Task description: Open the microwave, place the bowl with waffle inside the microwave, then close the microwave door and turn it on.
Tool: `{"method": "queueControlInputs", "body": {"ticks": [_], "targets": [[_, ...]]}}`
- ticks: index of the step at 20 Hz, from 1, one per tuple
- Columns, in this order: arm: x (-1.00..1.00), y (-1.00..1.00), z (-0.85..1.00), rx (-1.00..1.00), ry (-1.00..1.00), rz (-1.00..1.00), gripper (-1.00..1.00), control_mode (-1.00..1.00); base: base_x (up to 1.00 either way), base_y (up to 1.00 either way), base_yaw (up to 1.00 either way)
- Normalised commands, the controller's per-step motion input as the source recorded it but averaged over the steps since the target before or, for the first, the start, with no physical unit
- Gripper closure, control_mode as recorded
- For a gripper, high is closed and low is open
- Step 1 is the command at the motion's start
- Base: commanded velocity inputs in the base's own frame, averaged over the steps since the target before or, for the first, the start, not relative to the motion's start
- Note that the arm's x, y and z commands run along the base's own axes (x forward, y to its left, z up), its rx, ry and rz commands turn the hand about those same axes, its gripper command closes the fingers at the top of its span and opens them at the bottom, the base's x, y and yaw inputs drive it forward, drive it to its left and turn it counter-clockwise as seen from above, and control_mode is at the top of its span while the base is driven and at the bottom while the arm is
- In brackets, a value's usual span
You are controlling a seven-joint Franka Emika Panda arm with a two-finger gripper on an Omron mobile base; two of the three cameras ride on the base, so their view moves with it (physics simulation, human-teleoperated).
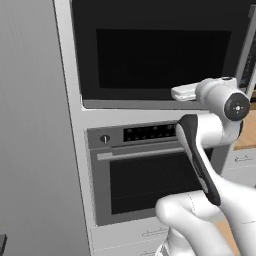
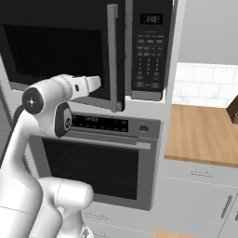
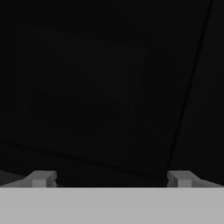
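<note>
The microwave [image 2: 148, 51] is built in above an oven, with its black keypad panel on the right. The microwave door [image 1: 160, 55] is a wide black panel with a dark window. Its slim grey vertical handle [image 2: 112, 56] stands a little forward of the keypad panel, so the door looks slightly ajar. My gripper [image 3: 111, 179] points straight at the dark door from close by. Its fingertips [image 3: 41, 178] are spread wide, open, with nothing between them. The white hand [image 2: 88, 84] sits in front of the door's lower edge, left of the handle. The bowl with waffle is out of view.
Below the microwave is an oven [image 1: 150, 185] with a horizontal bar handle [image 2: 102, 139] and a knob. A wooden counter [image 2: 204, 132] over white drawers runs to the right. A tall grey panel [image 1: 30, 125] closes the left side.
</note>
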Motion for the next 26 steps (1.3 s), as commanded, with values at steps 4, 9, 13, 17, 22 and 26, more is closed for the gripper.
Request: {"method": "queueControlInputs", "body": {"ticks": [4, 9, 13, 17, 22, 26], "targets": [[0.51, 0.00, 0.00, 0.00, 0.01, 0.00, -1.00, -1.00, 0.00, 0.00, 0.00], [0.49, 0.00, 0.00, 0.00, 0.02, 0.00, -1.00, -1.00, 0.00, 0.00, 0.00], [0.27, 0.00, 0.00, 0.00, 0.02, 0.00, -1.00, -1.00, 0.00, 0.00, 0.00], [0.21, 0.00, 0.00, 0.00, 0.01, 0.00, -1.00, -1.00, 0.00, 0.00, 0.00], [0.17, 0.00, 0.00, 0.00, 0.01, 0.00, -1.00, -1.00, 0.00, 0.00, 0.00], [0.28, 0.00, 0.00, 0.00, 0.01, 0.00, -1.00, -1.00, 0.00, 0.00, 0.00]]}}
